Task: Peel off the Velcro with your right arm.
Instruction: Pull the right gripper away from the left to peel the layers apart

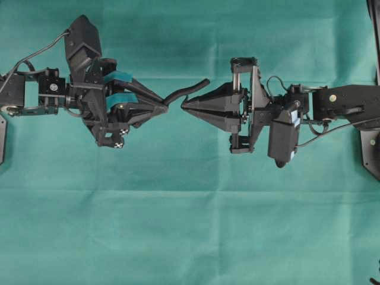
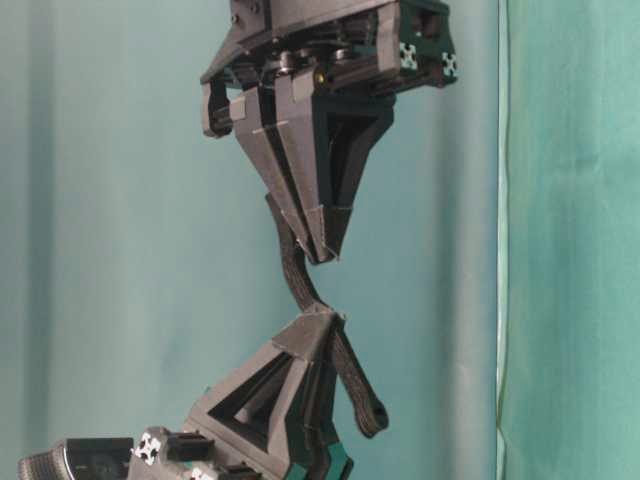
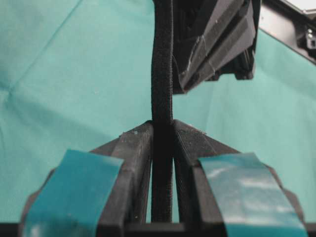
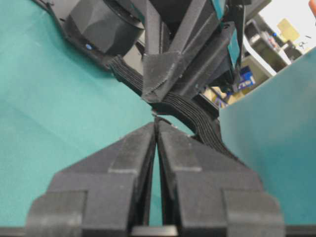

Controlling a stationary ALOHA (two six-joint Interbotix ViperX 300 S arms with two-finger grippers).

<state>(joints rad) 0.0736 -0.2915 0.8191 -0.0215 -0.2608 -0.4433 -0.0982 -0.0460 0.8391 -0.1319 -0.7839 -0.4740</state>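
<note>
Velcro (image 1: 189, 89): thin black woven strip, flexible, wavy. Held above green-cloth worktop (image 1: 190, 225), long axis running L–R between arms, free end pointing toward right arm.

Left gripper (image 1: 165, 107), teal-padded: jaws clamped on Velcro.

Right gripper (image 1: 183, 105), plain dark wedges: jaws closed on a thin peeled layer of the Velcro; tips beside strip in table-level view.

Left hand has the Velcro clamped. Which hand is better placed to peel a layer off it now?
Right. The left hand pins the Velcro; the shut right hand already has a thin layer of it in its tips.
</note>
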